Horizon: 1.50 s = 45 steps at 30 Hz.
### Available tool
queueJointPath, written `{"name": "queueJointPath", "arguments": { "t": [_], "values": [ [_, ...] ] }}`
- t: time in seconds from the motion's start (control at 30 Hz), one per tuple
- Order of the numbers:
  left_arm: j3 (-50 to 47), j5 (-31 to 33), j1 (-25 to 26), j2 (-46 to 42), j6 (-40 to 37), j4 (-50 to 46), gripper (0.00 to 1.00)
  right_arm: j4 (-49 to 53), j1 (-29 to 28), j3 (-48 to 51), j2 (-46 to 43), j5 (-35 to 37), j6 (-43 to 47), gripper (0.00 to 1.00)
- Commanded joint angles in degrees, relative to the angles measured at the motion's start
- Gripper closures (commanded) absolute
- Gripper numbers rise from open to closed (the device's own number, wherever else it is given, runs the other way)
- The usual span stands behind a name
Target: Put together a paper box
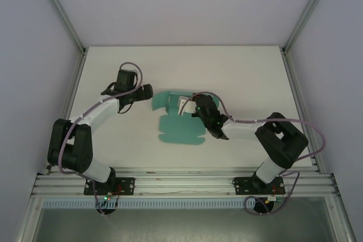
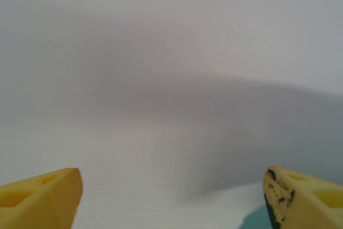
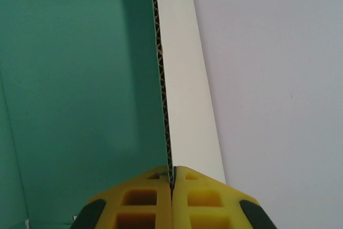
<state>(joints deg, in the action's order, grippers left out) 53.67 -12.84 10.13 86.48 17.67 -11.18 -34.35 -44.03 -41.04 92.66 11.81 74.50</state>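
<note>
Near the table (image 1: 238, 72) middle, our right gripper (image 3: 172, 185) pinches the box (image 1: 180, 130) by one upturned flap; its near panel lies flat. Our left gripper (image 2: 171, 199), fingers spread wide, hovers just beside the box's left edge.

Find the paper box (image 1: 178, 130) lying about the middle of the bench (image 1: 244, 72). Look just beside its far left corner for the left gripper (image 1: 148, 90). Look on its right side for the right gripper (image 1: 190, 108), clamped on the edge of a raised flap.
</note>
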Motion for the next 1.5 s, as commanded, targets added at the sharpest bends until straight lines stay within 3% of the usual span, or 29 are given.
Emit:
{"name": "queueJointPath", "arguments": {
  "t": [0.0,0.2,0.43,0.9,1.13,1.37,1.47],
  "values": [
    [-5.3,-10.9,0.6,-1.9,-2.9,7.6,0.16,0.0,0.2,-0.6,-0.4,1.0,0.3,1.00],
    [-10.9,-15.7,4.3,-3.8,-5.2,15.1,0.23,1.1,0.3,-1.5,-0.4,1.2,-0.2,1.00],
    [-13.8,-7.8,10.4,-3.7,-7.4,20.8,0.23,0.3,0.0,-1.5,-0.2,1.0,1.1,1.00],
    [-16.9,-4.9,13.1,1.0,-12.0,32.4,0.26,-4.7,-1.8,3.5,-0.5,0.5,6.3,1.00],
    [-19.7,-2.1,16.1,3.7,-12.8,38.0,0.28,-11.5,-4.2,7.1,1.5,5.6,13.7,1.00],
    [-21.8,2.4,18.1,4.9,-13.6,44.0,0.33,-9.0,-5.1,6.9,1.7,7.2,12.2,1.00],
    [-22.2,1.2,18.3,5.6,-13.2,48.3,0.34,-6.5,-5.1,6.3,1.6,6.8,11.2,1.00]
  ]
}}
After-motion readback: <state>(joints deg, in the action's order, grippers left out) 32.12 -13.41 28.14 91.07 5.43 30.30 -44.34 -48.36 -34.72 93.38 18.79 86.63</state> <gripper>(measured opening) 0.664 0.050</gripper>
